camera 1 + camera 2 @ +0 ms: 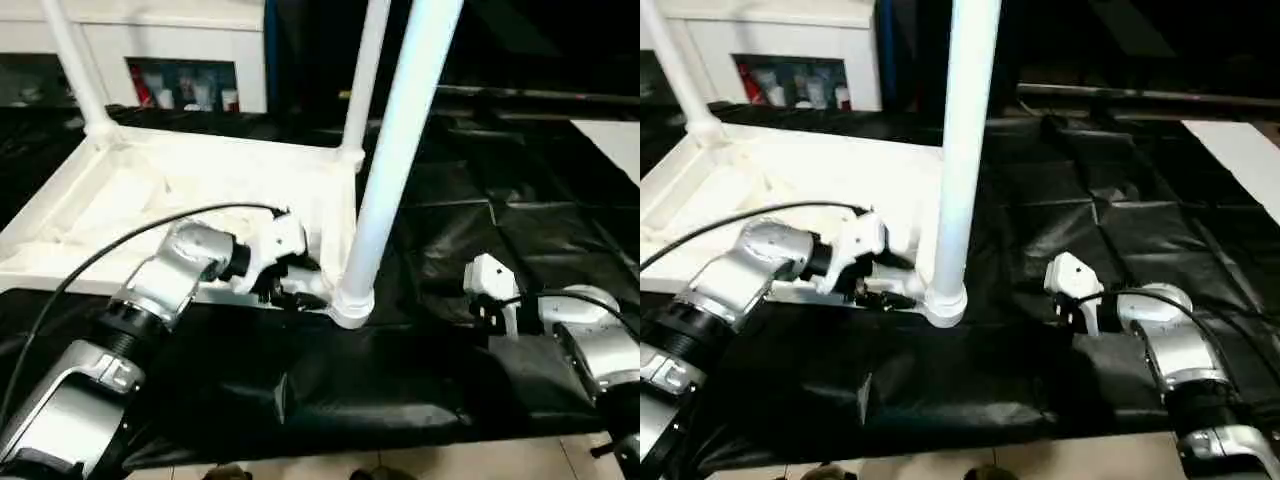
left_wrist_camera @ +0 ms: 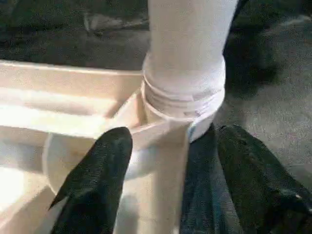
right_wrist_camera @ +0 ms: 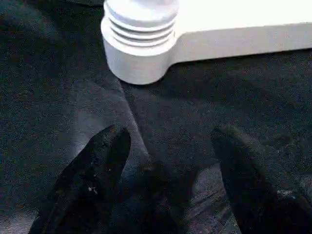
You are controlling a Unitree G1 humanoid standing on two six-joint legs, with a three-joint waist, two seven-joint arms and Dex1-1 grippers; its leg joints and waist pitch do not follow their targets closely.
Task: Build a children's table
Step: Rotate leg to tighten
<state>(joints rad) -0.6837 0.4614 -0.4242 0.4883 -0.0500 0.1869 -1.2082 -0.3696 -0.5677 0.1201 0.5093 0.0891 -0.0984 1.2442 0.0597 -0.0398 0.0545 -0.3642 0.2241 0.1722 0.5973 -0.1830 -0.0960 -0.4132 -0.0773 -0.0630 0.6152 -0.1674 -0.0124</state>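
resting upside down on black sheeting [image 1: 420, 390], table top [image 1: 150, 200] with three legs upright in corner sockets.
from the head: left gripper [image 1: 298, 292] tucked against the near corner socket [image 1: 350, 305] below the closest leg [image 1: 400, 150]; right gripper [image 1: 1072, 300] apart on the sheeting, white cabinet [image 1: 160, 40] behind. from the left wrist: black fingers [image 2: 97, 180] spread wide, straddling the top's rim beside the socket, clamping nothing. from the right wrist: fingers [image 3: 95, 170] parted and empty, pointed at the socket.
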